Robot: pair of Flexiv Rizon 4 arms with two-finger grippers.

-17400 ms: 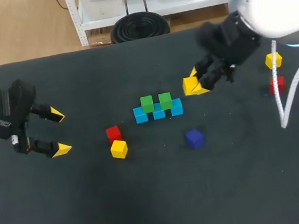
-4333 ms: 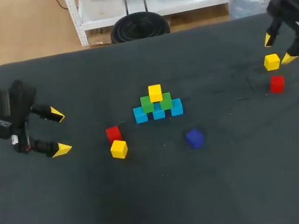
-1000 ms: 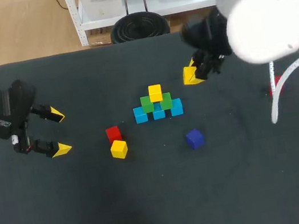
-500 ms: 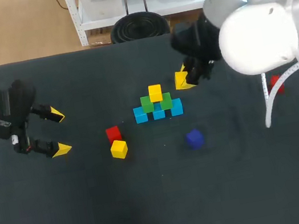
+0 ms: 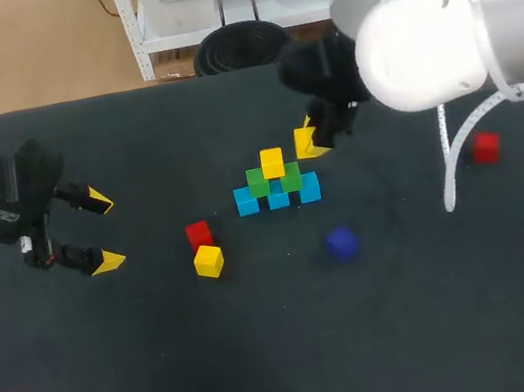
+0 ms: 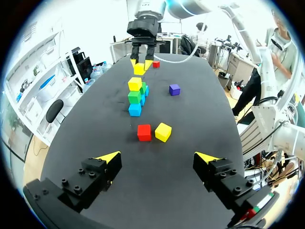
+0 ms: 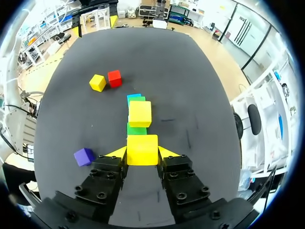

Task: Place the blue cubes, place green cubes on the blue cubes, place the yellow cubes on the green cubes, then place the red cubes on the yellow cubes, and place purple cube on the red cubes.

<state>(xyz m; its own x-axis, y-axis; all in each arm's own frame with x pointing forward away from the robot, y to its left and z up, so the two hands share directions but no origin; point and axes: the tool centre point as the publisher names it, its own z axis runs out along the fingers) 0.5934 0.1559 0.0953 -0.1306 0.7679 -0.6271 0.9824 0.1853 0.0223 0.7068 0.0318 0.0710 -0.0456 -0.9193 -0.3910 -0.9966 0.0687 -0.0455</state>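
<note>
**Head view.** The left end effector (image 5: 106, 231) hung over the left part of the dark desk (image 5: 270, 357) with its fingers spread and nothing between them. The right end effector (image 5: 309, 144) pinched a small yellow cube (image 5: 303, 141), held just beside the stack on its right, rear side. The stack stood mid-desk: a row of three blue cubes (image 5: 278, 198) carried two green cubes (image 5: 258, 182) and one top yellow cube (image 5: 272, 163). A near red cube (image 5: 199, 233) and a loose yellow cube (image 5: 208, 260) lay close together, left of the stack. A purple cube (image 5: 341, 242) lay in front of the stack to its right, and a far red cube (image 5: 484, 148) lay well apart at the right.

**Left wrist view.** The near red cube (image 6: 144, 132) and loose yellow cube (image 6: 163, 131) lay ahead of the spread fingers, with the stack beyond them.

**Right wrist view.** Both fingers pressed the small yellow cube (image 7: 142, 149) from two sides. The stack lay directly ahead of it, and the purple cube (image 7: 84, 156) lay beside the end effector.
</note>
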